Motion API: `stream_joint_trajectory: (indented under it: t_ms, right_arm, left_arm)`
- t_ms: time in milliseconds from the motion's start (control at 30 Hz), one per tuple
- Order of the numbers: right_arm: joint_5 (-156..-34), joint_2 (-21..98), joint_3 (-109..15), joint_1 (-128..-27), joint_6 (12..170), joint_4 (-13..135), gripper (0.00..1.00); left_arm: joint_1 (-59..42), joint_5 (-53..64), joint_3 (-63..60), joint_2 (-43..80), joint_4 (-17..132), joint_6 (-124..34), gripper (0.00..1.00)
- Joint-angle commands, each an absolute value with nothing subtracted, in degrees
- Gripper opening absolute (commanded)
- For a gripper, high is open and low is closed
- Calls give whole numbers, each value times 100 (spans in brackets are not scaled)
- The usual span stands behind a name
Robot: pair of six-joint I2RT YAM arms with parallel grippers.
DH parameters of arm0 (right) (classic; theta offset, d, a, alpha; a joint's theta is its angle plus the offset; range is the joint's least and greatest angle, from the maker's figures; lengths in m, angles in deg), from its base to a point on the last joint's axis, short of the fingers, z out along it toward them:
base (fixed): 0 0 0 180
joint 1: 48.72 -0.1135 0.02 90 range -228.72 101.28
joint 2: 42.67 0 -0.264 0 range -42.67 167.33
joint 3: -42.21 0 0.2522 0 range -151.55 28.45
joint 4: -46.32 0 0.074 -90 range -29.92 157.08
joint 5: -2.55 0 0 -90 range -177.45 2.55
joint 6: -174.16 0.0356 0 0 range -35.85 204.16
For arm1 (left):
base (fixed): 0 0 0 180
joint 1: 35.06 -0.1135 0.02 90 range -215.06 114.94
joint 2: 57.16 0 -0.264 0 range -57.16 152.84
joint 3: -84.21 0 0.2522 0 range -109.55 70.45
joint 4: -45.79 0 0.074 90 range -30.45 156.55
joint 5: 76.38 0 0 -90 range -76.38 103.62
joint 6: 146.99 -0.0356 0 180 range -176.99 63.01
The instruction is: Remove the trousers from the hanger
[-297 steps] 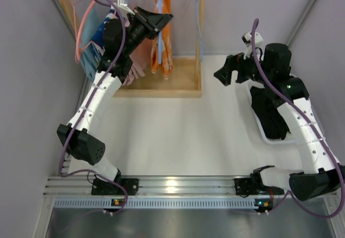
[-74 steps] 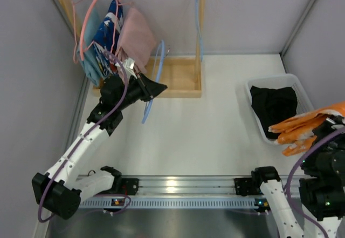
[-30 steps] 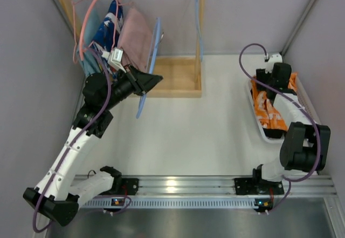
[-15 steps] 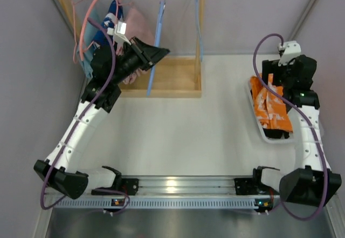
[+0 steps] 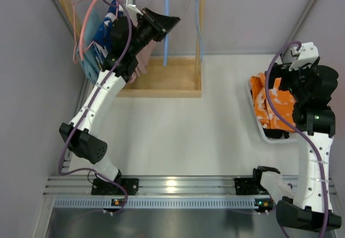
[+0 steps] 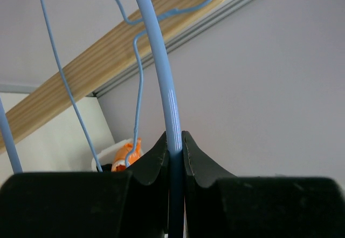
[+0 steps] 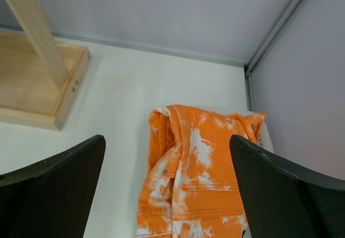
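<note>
Left gripper (image 6: pixel 173 141) is pinched on the hanger (image 6: pixel 164 81), its jaws closed to the width of the blue bar. From the fingers the bar rises straight towards the rail (image 6: pixel 108 50). Just beside it we see a wire hanger (image 6: pixel 139 81), also blue, hooked over the rail's end. From above, the held hanger hangs upright inside the rack (image 5: pixel 167 79). The left arm reaches across the pink and blue clothes (image 5: pixel 102 33) bunched at the rack's left side.

Our right gripper (image 7: pixel 166 138) is spread wide and holds nothing. It hovers above the basket (image 5: pixel 253 120) at the table's right side, clear of the cloth.

We see the orange trousers (image 5: pixel 272 106) lying folded in that basket. Their long axis runs from the far end to the near end, along the basket's length. In the wrist view a pocket faces up, but we cannot tell which end is the waist. A dark strip of the black trousers (image 5: pixel 276 134) shows under their near end.

Between rack and basket stands only the rack's right post (image 5: pixel 201 17), well apart from the basket.
</note>
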State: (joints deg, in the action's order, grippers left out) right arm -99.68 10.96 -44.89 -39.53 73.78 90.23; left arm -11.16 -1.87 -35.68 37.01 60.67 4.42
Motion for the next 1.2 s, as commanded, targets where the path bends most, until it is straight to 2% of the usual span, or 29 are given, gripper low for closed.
stream_joint_trajectory:
  t_ms: [0, 367, 1167]
  right_arm:
    - [-10274, 875, -4906, -3870, 7598, 9207, 99]
    - [-10080, 857, -5249, -3861, 7844, 9497, 99]
    - [-9984, 637, -5091, -3861, 7712, 9523, 99]
  left_arm:
    - [-1098, 52, -4196, 3872, 5401, 313, 0]
    - [-966, 166, -4592, 4567, 5261, 181, 0]
    - [-650, 325, -4988, 5332, 5067, -224, 0]
